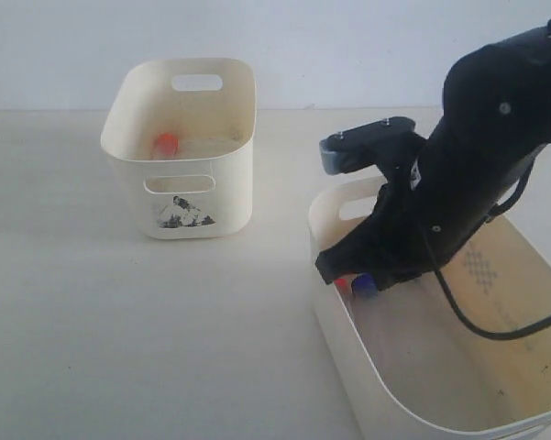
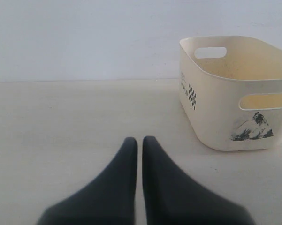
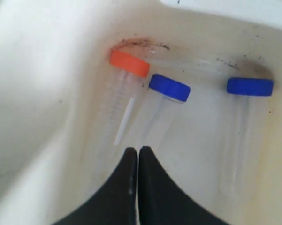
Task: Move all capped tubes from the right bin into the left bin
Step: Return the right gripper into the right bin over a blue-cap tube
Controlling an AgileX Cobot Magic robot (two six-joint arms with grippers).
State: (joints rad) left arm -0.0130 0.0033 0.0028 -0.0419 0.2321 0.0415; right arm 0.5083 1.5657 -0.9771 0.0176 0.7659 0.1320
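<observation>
The smaller left bin [image 1: 188,197] with the torn sticker stands at the back left and holds one orange-capped tube [image 1: 168,144]. My right gripper [image 3: 138,151] is shut and empty, lowered inside the wide right bin [image 1: 335,307]. Just beyond its tips lie an orange-capped tube [image 3: 128,64] and two blue-capped tubes [image 3: 169,88] [image 3: 249,86], side by side on the bin floor. In the exterior view only a blue cap [image 1: 365,287] and a sliver of red cap [image 1: 342,283] show under the arm. My left gripper [image 2: 139,139] is shut over the bare table, left of the sticker bin [image 2: 239,119].
The black right arm [image 1: 477,156] and its cable [image 1: 495,321] cover much of the right bin's interior. The bin's left wall [image 3: 33,108] rises close beside the orange-capped tube. A white wall backs the cream tabletop [image 1: 165,339].
</observation>
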